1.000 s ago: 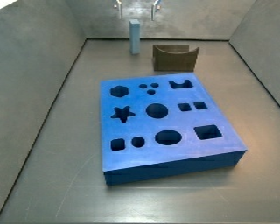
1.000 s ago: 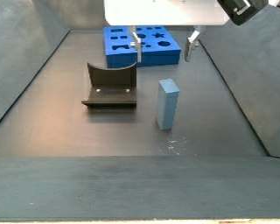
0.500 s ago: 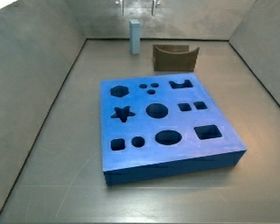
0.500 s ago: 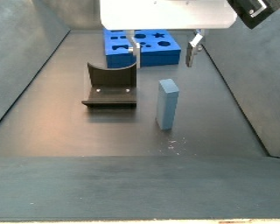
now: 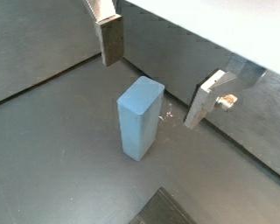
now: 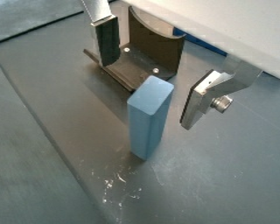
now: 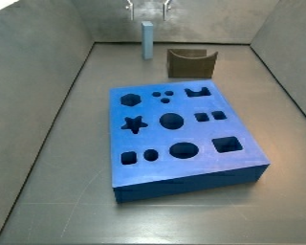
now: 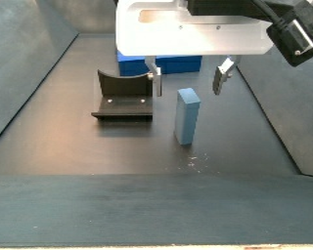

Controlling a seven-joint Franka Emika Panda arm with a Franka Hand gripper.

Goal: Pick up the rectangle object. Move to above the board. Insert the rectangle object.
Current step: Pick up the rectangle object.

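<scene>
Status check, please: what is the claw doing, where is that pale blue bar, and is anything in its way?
Gripper open, above the bar, not touching. Bar upright on floor, untouched. Fixture stands beside it; board farther off.

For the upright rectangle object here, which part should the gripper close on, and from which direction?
Its upper end, from straight above. The rectangle object stands upright on the floor, slim with smooth flat faces. The open gripper already sits above it, a finger on either side.
</scene>
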